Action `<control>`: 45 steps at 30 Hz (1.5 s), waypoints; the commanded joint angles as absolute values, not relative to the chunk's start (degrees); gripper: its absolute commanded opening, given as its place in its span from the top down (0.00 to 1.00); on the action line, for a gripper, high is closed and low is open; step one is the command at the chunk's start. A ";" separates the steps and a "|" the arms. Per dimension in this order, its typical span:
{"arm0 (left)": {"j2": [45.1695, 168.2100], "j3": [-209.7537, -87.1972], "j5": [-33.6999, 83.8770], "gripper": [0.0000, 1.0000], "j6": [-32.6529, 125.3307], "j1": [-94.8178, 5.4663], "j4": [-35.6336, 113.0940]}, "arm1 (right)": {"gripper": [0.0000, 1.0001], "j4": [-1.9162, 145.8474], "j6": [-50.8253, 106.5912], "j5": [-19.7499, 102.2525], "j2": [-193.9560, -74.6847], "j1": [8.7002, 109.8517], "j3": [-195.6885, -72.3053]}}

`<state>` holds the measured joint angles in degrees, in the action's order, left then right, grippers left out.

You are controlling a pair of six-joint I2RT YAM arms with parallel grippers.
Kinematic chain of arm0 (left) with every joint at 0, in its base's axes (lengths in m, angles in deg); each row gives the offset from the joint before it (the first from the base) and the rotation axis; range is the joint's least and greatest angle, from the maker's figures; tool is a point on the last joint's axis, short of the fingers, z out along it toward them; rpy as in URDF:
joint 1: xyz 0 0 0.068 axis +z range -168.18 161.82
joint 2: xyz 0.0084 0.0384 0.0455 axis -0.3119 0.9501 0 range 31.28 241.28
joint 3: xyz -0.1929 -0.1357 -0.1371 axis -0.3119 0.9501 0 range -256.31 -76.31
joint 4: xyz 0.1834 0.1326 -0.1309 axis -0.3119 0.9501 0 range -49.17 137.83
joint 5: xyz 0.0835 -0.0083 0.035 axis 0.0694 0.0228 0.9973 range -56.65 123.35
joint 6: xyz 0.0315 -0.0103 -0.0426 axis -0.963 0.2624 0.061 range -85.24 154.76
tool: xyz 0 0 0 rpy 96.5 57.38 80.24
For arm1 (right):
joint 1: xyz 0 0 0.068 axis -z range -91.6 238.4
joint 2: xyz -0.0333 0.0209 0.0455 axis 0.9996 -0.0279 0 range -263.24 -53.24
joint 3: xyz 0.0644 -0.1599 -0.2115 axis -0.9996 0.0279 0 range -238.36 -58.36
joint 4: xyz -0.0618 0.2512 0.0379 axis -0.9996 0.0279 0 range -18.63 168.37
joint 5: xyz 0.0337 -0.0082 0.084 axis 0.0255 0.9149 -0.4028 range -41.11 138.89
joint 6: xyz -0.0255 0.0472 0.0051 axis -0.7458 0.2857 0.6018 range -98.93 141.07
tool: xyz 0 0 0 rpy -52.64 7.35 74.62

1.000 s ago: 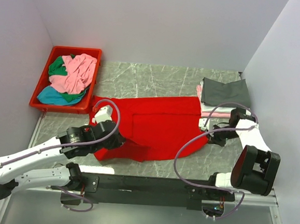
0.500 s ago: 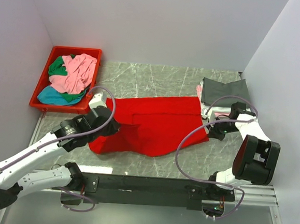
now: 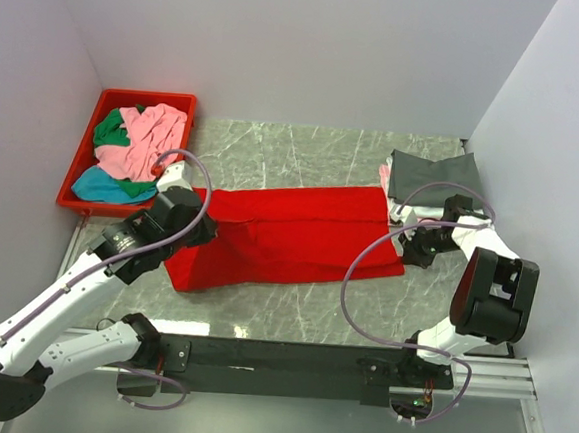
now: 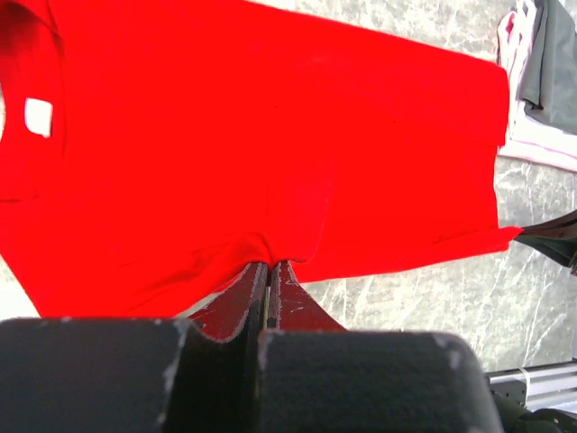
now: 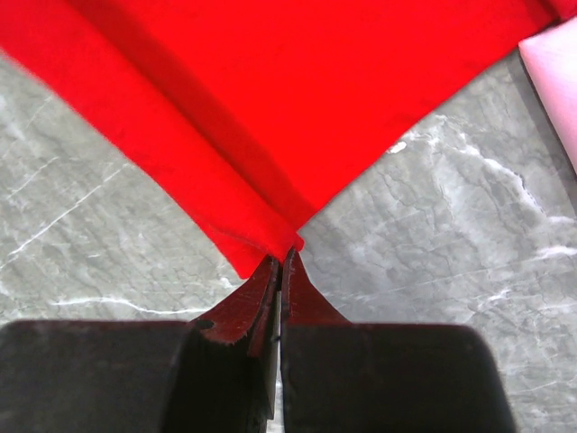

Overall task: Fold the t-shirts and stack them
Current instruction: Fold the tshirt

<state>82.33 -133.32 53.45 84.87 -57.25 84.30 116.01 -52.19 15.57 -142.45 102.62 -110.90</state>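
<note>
The red t-shirt lies spread across the tabletop, its long axis running left to right between the arms. The left end effector pinches its near edge. The right end effector pinches its right corner, the end nearest the folded stack just beyond.

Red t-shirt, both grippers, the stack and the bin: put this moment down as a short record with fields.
red t-shirt: spread across the table, between the arms
left gripper: shut on the red t-shirt's near edge
right gripper: shut on a corner at its right end
folded stack: far right, dark grey on top
red bin: far left, holds loose shirts, pink, green, teal
</note>
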 commanded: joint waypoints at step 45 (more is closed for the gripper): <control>97.02 -139.67 29.49 1.00 52.69 -40.59 65.54 | 1.00 113.56 -43.71 16.11 -149.83 102.55 -117.95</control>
<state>96.47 -136.14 34.39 58.35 -41.05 71.07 114.85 -44.34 16.05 -149.31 102.64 -116.19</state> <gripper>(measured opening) 0.022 0.011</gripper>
